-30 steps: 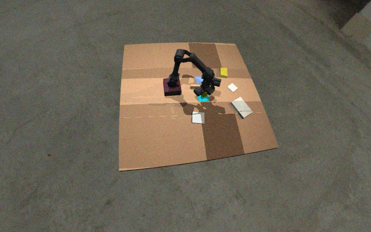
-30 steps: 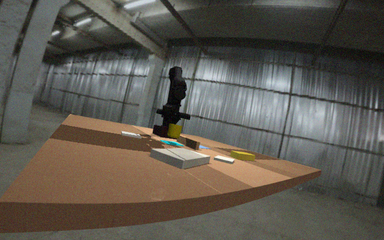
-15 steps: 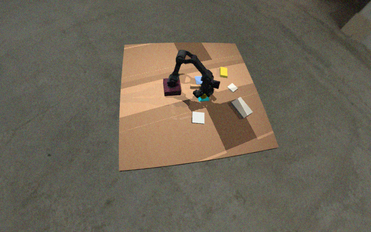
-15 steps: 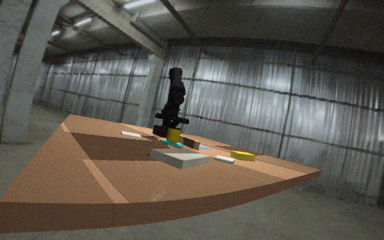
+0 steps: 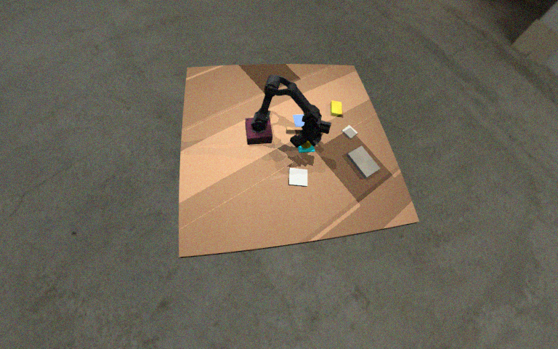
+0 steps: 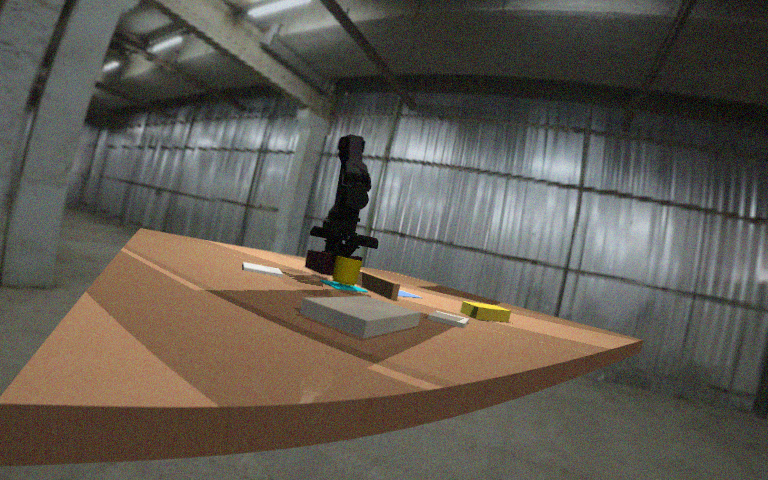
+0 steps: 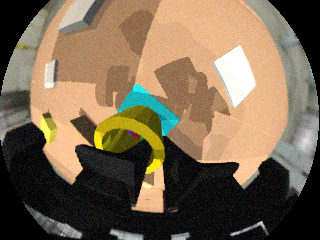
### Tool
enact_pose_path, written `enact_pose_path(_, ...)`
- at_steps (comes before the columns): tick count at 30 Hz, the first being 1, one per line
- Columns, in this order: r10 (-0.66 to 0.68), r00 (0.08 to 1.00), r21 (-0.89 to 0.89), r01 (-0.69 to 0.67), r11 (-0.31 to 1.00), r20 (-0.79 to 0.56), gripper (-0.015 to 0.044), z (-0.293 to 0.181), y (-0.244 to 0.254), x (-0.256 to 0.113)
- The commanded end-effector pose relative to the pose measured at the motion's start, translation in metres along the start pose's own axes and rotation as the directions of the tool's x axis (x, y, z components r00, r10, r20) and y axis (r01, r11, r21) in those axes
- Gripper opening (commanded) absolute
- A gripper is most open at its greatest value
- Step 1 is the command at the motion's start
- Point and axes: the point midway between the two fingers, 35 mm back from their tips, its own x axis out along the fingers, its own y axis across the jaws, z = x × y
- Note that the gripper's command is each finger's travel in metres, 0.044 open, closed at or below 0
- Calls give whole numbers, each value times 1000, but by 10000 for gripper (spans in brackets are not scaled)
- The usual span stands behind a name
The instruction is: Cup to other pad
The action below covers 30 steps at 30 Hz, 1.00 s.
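The yellow cup is upright on the cyan pad, or a hair above it; exact contact is hard to tell. Several small coloured marbles show inside the cup in the wrist view. My gripper is shut on the cup's wall, one finger inside and one outside. The blue pad lies bare on the far side of the low wall, partly hidden by the arm in the top view.
The low wooden wall stands between the pads. A white tile, a large grey slab, a small white tile and a yellow block lie around.
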Motion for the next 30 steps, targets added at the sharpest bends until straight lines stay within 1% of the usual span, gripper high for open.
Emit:
enact_pose_path(1,1,1000,0,-1,1000,1,105,0,0,-1)
enact_pose_path(3,1,1000,0,-1,1000,1,147,0,0,-1)
enact_pose_path(11,0,1000,0,0,1000,1,147,0,0,-4)
enact_pose_path(30,-3,1000,-3,3,1000,-1,147,0,1,-35)
